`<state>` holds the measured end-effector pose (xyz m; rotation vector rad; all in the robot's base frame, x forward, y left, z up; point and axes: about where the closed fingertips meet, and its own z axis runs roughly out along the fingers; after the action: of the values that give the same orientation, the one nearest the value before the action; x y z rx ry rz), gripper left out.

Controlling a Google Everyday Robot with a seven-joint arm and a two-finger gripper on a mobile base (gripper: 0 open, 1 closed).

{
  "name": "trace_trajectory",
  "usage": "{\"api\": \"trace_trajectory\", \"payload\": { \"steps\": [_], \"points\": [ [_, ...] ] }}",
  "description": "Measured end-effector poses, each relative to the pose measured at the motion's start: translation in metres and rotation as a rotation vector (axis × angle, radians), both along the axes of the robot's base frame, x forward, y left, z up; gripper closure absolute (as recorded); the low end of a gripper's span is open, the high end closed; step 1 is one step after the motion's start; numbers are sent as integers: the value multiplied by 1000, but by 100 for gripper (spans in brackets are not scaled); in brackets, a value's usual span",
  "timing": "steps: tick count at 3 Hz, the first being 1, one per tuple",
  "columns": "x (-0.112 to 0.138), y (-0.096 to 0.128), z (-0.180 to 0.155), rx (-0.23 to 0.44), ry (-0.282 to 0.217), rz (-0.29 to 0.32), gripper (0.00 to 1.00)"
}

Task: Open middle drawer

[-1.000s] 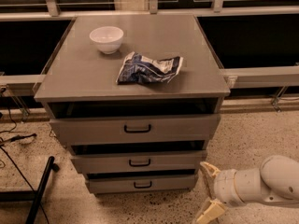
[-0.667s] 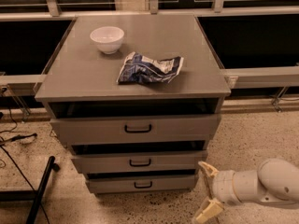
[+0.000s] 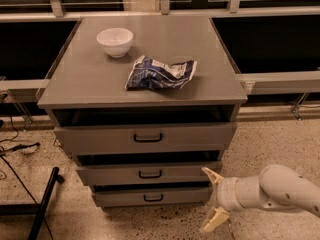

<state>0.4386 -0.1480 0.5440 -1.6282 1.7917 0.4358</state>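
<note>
The grey cabinet has three drawers stacked in front. The middle drawer (image 3: 150, 174) is a flat grey front with a small black loop handle (image 3: 150, 174), between the tall top drawer (image 3: 145, 138) and the narrow bottom drawer (image 3: 152, 197). My gripper (image 3: 212, 200) is at the lower right, just beside the right ends of the middle and bottom drawers. Its two cream fingers (image 3: 211, 175) are spread apart and hold nothing. It is well to the right of the handle.
A white bowl (image 3: 115, 41) and a crumpled blue and white chip bag (image 3: 160, 73) lie on the cabinet top (image 3: 100, 84). A black stand leg (image 3: 42, 204) and cables lie on the speckled floor at the left. A rail runs behind the cabinet.
My gripper and arm have shifted slightly left and down, closer to the drawers' right edge. The drawers have not moved.
</note>
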Motion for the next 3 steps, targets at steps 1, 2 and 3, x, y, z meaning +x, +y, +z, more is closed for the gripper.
{"api": "trace_trajectory", "payload": {
  "steps": [1,2,3],
  "points": [
    [15,14,-12,-113,-46,64,0],
    [34,26,-31,-260,-52,72,0],
    [36,37,-31,-246,-44,83,0]
  ]
}}
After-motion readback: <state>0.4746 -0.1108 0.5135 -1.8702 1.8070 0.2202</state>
